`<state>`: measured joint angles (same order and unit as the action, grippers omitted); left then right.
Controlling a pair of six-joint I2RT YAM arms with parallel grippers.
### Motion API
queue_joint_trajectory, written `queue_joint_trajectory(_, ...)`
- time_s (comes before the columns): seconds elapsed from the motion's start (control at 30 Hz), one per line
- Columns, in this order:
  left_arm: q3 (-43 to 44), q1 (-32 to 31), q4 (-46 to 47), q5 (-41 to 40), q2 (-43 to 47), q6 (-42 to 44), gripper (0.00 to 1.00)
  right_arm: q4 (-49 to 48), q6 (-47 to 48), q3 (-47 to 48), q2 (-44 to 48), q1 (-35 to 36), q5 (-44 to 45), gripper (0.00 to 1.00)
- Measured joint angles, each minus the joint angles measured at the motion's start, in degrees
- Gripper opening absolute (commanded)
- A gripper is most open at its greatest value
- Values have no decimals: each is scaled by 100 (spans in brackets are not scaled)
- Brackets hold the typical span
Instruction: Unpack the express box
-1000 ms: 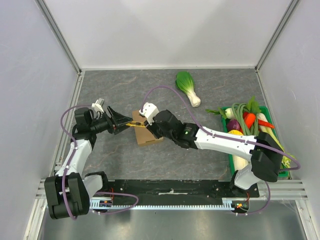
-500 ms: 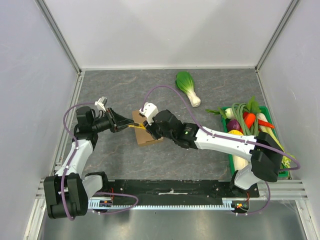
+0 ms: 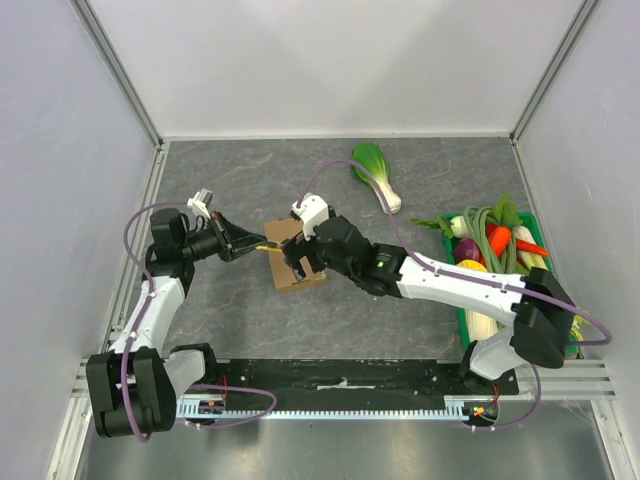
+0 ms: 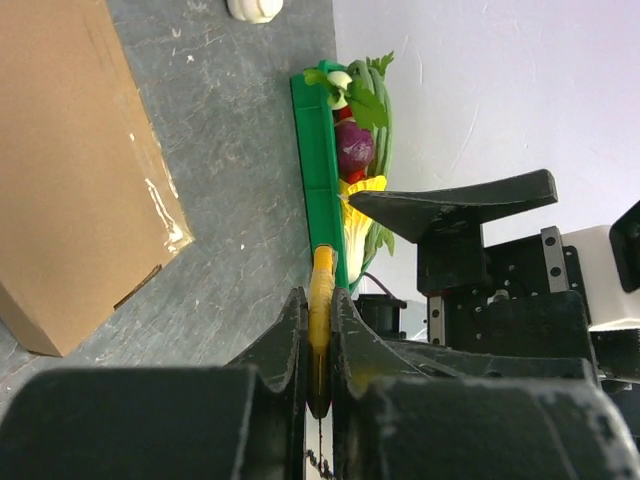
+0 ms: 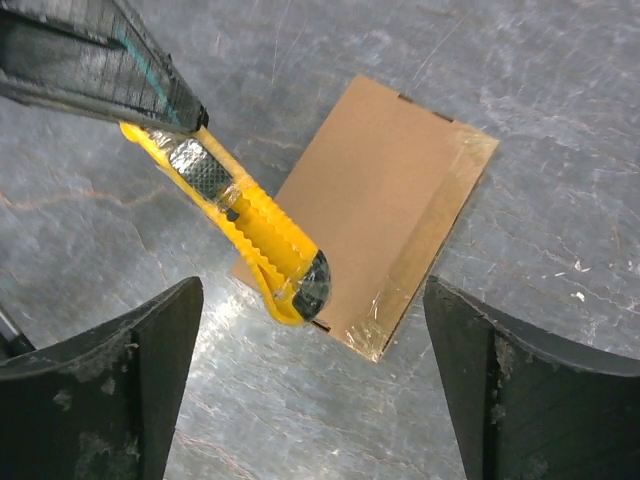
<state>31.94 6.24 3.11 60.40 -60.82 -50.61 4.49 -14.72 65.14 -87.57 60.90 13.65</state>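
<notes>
The express box (image 3: 291, 279), flat brown cardboard sealed with clear tape, lies on the grey table left of centre. It also fills the top left of the left wrist view (image 4: 70, 170) and the middle of the right wrist view (image 5: 390, 210). My left gripper (image 3: 256, 243) is shut on one end of a yellow utility knife (image 3: 268, 247), pinched between its fingers (image 4: 322, 300). The knife's (image 5: 245, 215) free end hangs over the box's corner. My right gripper (image 5: 312, 340) hovers above the box (image 3: 300, 260), open wide and apart from the knife.
A green-and-white bok choy (image 3: 376, 173) lies at the back of the table. A green crate (image 3: 463, 322) full of vegetables stands at the right edge, also seen beyond the knife (image 4: 315, 150). White walls close in the table on three sides.
My left gripper has shut on the yellow knife. My right gripper has opened and let go of the knife over the box.
</notes>
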Motion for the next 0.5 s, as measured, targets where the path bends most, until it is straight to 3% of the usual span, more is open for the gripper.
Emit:
queue_joint_trajectory(0.33,1062,0,-284,2,249,-48,2,-216,-1665,295,605,-337,66,98)
queue_joint_trajectory(0.5,1598,0,-28,20,304,-538,2,-1082,-2608,-46,953,-623,-385,98)
